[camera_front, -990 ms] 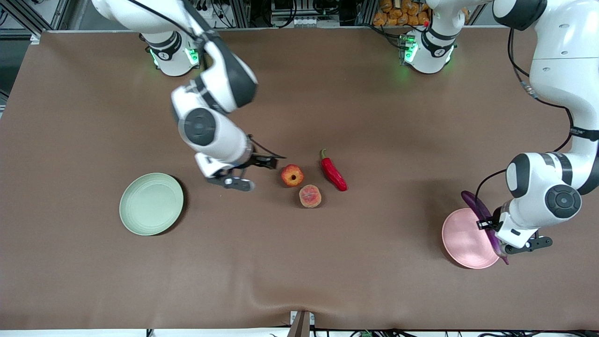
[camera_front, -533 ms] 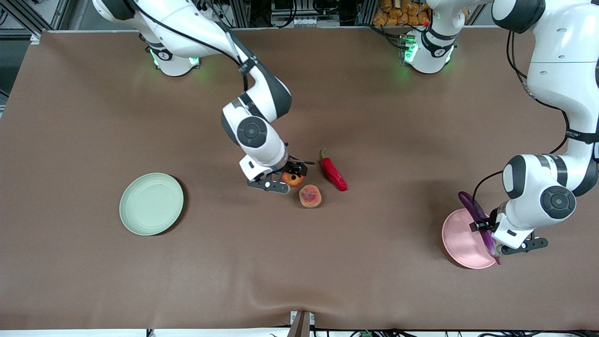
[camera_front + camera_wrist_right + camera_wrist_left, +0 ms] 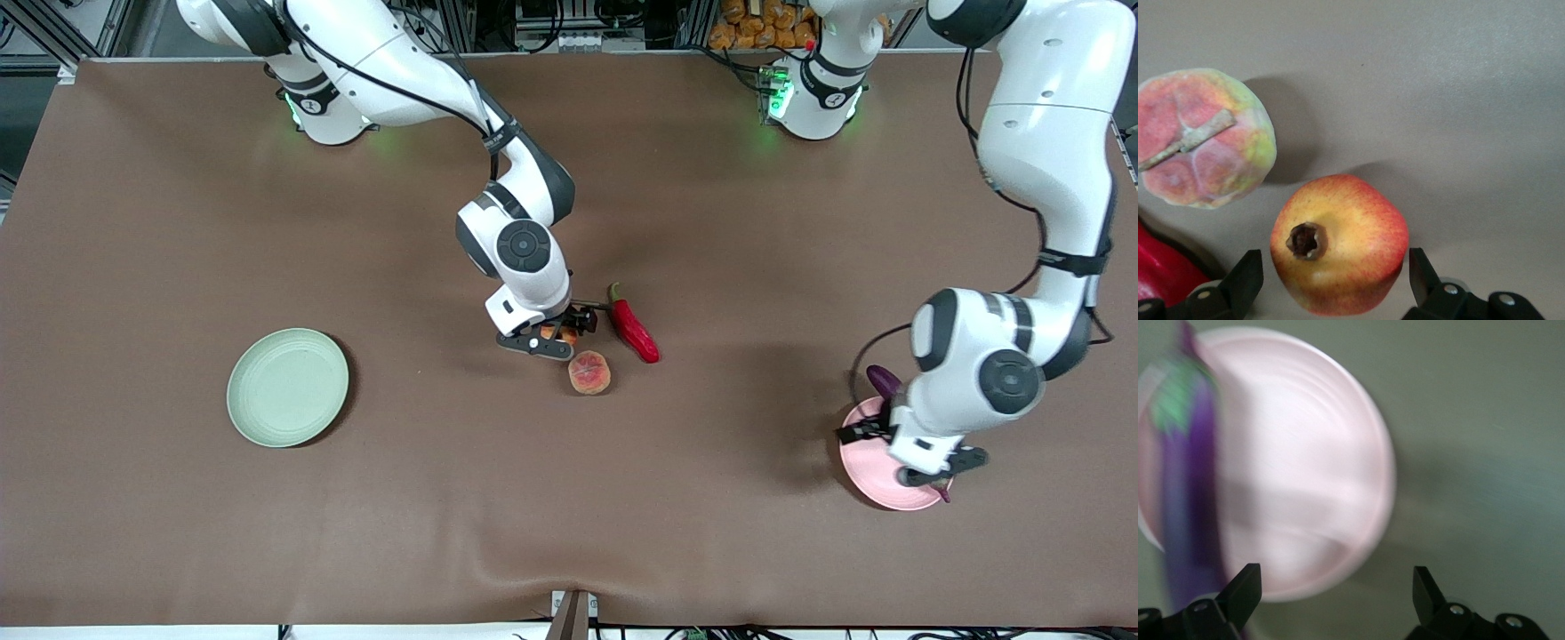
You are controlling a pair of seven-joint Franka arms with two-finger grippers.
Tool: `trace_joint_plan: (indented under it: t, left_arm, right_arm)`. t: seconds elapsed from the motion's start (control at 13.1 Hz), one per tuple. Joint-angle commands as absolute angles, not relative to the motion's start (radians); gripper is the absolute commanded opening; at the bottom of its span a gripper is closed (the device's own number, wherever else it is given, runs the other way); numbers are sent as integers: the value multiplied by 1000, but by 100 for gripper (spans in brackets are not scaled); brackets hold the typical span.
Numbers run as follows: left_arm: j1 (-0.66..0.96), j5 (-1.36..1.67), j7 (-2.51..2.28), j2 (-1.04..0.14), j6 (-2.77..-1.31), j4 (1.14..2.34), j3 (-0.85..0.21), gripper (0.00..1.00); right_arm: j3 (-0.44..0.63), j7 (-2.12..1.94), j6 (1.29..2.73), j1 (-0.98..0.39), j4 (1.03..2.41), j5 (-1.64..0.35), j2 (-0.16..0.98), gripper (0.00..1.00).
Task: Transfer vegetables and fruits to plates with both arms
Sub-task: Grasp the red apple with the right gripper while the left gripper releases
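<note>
Fruit, namely the small round red-yellow fruit (image 3: 1339, 243), is bracketed by the spread jaws of the right gripper (image 3: 1328, 280), one finger on each flank, with no contact yet made. It is judged to be light, firm and smooth-skinned, so it could roll or squirt out if squeezed off-centre; the hold is best taken across its widest girth, low on the body and clear of the dark crown hole, which faces upward. Its skin is seen as yellow-orange flushed with red speckling. Just beside it, nearer the front camera, the fuzzy pink-orange peach (image 3: 589, 372) rests on the brown surface (image 3: 178, 533) with a short dry stem across its top; it is judged softer and easier to bruise. The wrinkled red chili pepper (image 3: 633, 328) lies close by, toward the left arm's end, its green stem pointing away from the front camera. The pale green plate (image 3: 287, 387) sits well apart toward the right arm's end and holds nothing. At the other end, the left gripper (image 3: 1331, 600) hangs low over the pale pink plate (image 3: 867, 471), its jaws spread and gripping nothing, while the long glossy purple eggplant (image 3: 1188, 493) lies along one side of that plate, its tips showing past the rim.
</note>
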State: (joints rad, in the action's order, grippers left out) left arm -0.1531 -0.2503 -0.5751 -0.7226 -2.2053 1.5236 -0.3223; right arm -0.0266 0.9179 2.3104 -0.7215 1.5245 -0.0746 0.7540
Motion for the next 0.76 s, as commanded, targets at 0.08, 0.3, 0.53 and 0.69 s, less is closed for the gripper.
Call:
trace_joint_plan:
  t: [0.08, 0.3, 0.53, 0.69]
  left_arm:
    - [-36, -256, -835, -710, -2191, 1552, -353, 100]
    - [73, -261, -1056, -732, -2210, 1552, -353, 100]
    - [170, -264, -1254, -747, -2258, 1568, -351, 100]
    - [218, -268, -1345, -738, -2296, 1630, -348, 100]
  right_arm:
    - [-18, 922, 2266, -683, 1488, -58, 739, 0]
    - [-18, 911, 1989, -609, 1363, -61, 720, 0]
    - [-11, 822, 1794, -501, 1362, -45, 631, 0]
    - [-9, 693, 1749, -395, 1420, -12, 577, 0]
